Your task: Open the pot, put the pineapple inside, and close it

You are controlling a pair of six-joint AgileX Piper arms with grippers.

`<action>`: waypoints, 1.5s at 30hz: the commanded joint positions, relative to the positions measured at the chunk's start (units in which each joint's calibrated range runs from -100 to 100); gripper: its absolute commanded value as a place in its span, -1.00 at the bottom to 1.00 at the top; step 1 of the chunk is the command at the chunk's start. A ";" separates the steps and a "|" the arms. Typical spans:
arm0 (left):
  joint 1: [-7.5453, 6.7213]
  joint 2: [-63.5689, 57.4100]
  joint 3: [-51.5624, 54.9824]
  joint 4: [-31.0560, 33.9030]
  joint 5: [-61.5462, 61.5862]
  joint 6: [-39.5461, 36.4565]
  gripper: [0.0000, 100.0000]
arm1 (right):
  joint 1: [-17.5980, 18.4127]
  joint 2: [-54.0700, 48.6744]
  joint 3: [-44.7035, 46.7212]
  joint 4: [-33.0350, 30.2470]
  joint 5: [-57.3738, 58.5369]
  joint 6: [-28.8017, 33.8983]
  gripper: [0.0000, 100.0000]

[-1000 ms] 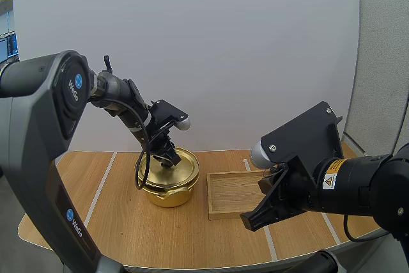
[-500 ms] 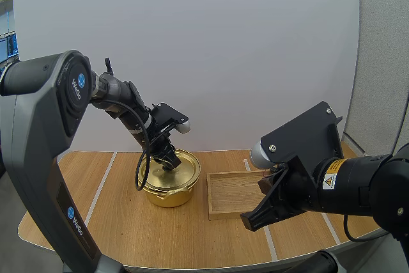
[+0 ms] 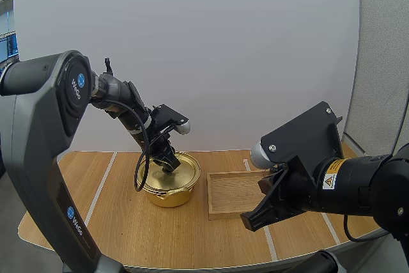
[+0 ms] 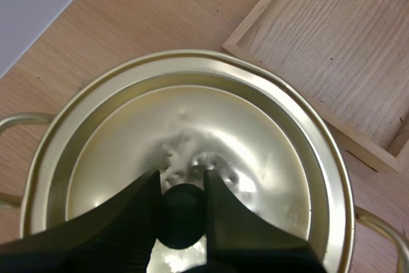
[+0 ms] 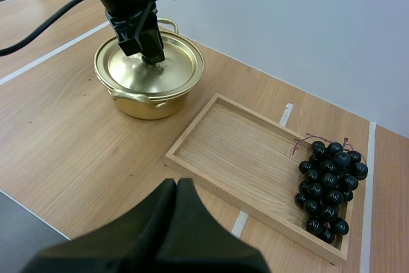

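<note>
Fingers (image 4: 137,215) of the left gripper (image 4: 181,187) pinch the black knob (image 4: 183,218) of the lid (image 4: 255,132), which sits on the gold pot (image 3: 167,193); the right gripper (image 5: 177,187), clenched on nothing, hovers near the wooden tray (image 5: 236,145). Closing the pot looks finished, the fruit at hand being a bunch of grapes (image 5: 329,187) in the tray; the pot's inside is hidden under the lid.
</note>
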 commanded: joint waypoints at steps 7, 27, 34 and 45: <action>-0.08 -0.78 0.03 0.54 3.34 -0.92 1.00 | -0.17 -0.49 0.03 -0.44 -1.09 -0.01 -1.00; -0.08 -27.18 -8.81 8.24 14.06 -6.72 1.00 | -0.17 -0.49 0.03 -0.44 -1.09 -0.01 -1.00; -0.08 -40.73 -9.51 8.24 17.53 -8.37 1.00 | -0.17 -0.49 0.03 -0.44 -1.09 -0.01 -1.00; -0.08 -56.30 -9.51 8.24 28.73 -11.22 1.00 | -0.17 -0.49 0.03 -0.44 -1.09 -0.01 -1.00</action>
